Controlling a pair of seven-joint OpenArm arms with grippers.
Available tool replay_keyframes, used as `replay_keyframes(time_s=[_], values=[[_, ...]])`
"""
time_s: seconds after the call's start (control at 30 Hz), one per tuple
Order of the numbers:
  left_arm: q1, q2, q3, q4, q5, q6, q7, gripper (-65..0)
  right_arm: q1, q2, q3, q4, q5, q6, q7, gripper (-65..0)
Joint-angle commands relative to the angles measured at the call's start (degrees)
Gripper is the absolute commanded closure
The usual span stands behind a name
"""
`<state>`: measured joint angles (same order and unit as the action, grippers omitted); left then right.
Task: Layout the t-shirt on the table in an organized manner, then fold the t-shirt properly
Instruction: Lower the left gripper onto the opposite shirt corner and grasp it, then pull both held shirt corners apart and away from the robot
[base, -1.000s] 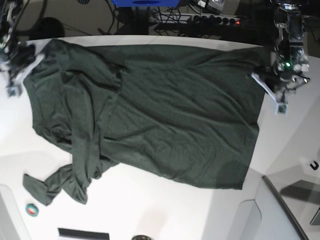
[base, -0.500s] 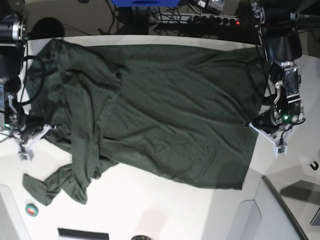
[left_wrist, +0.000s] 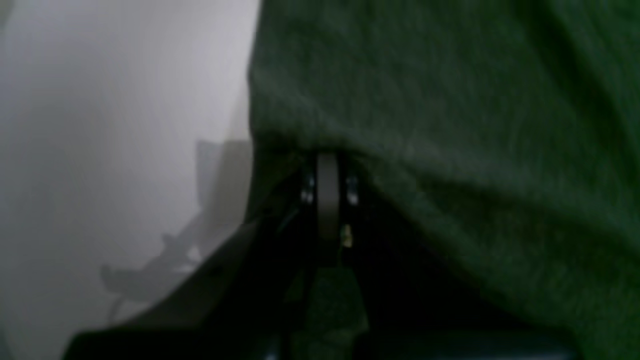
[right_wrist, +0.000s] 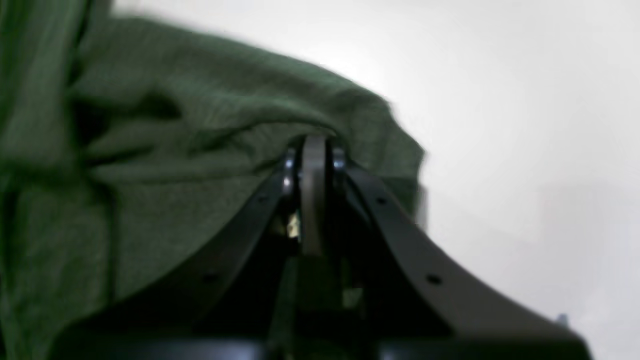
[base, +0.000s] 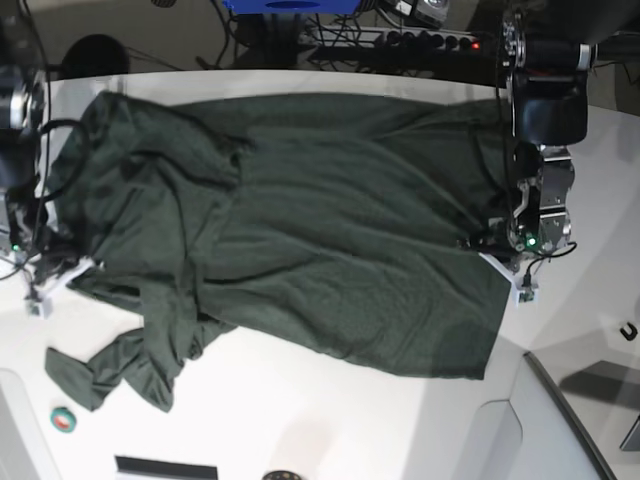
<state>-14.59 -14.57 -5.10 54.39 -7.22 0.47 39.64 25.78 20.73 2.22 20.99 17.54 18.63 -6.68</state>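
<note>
Both arms have come down since the earlier frames, each with shut, empty jaws pressed on top of the t-shirt (base: 320, 220), which lies spread over the bench (base: 330, 420). The left gripper (base: 520, 262) sits mid-right, the right gripper (base: 40, 275) mid-left. Best pull evenly apart to flatten the wrinkles; the bunched sleeve (base: 120, 365) at lower left needs straightening, near a small tape roll (base: 64, 420).

The robot has 2 arms. The left arm (base: 546, 100) is black and chunky near the top, with silver metal lower down, thin black cables and a small green light. The right arm (base: 18, 130) has black cables too. Each wrist view shows black curved fingers (right_wrist: 400, 235) with small screws and a grey strip between them.
</note>
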Motion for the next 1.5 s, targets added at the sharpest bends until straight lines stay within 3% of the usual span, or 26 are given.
replay_keyframes(time_s=[0.0,0.17,0.23,0.37,0.57,0.7,0.8,0.93,1.03,1.17,1.23,1.4,1.47], values=[[-1.5,-0.2,0.0,0.4,0.1,0.0,-0.6,0.0,0.8,1.4,-0.1,-2.4,-0.8,-0.9,1.6,-2.3],[-3.8,0.1,0.0,0.0,0.1,0.0,-0.6,0.0,2.7,3.2,-0.1,-6.1,-0.8,-1.5,6.7,-2.3],[-4.7,0.4,0.0,0.4,0.1,0.0,-0.4,0.0,2.8,3.4,-0.1,-5.7,-0.8,-3.7,7.0,-2.3],[-4.4,1.5,-0.7,4.1,-0.5,0.0,1.6,0.0,0.3,3.4,-0.1,1.3,-0.8,-3.9,5.8,-1.7],[4.9,1.3,-0.7,17.8,-0.5,0.0,5.0,0.0,-14.6,3.4,1.0,31.6,-0.4,-4.0,-3.0,-2.0],[14.3,1.3,-0.7,26.9,-0.5,-0.2,6.9,0.0,-25.4,1.6,6.5,50.3,-0.4,-4.1,-13.1,-2.1],[19.6,1.0,-0.7,28.8,-0.1,-0.2,6.7,0.0,-30.4,-2.0,12.0,56.5,-0.5,-4.1,-18.4,-1.8],[22.9,0.5,-0.8,29.1,-0.5,-0.2,6.6,0.0,-34.3,-4.8,15.9,57.8,-0.5,-4.0,-18.9,-1.7],[26.0,0.2,-5.7,34.6,-0.8,-0.4,6.6,0.0,-37.1,-5.5,16.3,60.2,-0.5,-4.0,-18.9,-1.7],[31.7,-0.2,-13.4,45.3,-6.9,-6.8,6.8,0.0,-39.2,-5.6,16.2,61.6,-0.5,-4.0,-18.9,-1.7],[35.1,0.1,-17.9,49.2,-10.4,-7.5,6.6,0.0,-39.8,-5.6,16.4,61.6,-0.4,-4.0,-18.9,-1.7],[42.6,3.0,-30.7,48.1,-23.1,-7.6,6.6,0.0,-41.6,-5.6,16.6,61.6,-0.4,-4.0,-18.9,-1.7],[44.5,3.0,-33.2,45.9,-27.0,-9.2,6.6,0.0,-41.7,-5.6,16.6,61.6,-0.4,-4.0,-18.9,-1.7]])
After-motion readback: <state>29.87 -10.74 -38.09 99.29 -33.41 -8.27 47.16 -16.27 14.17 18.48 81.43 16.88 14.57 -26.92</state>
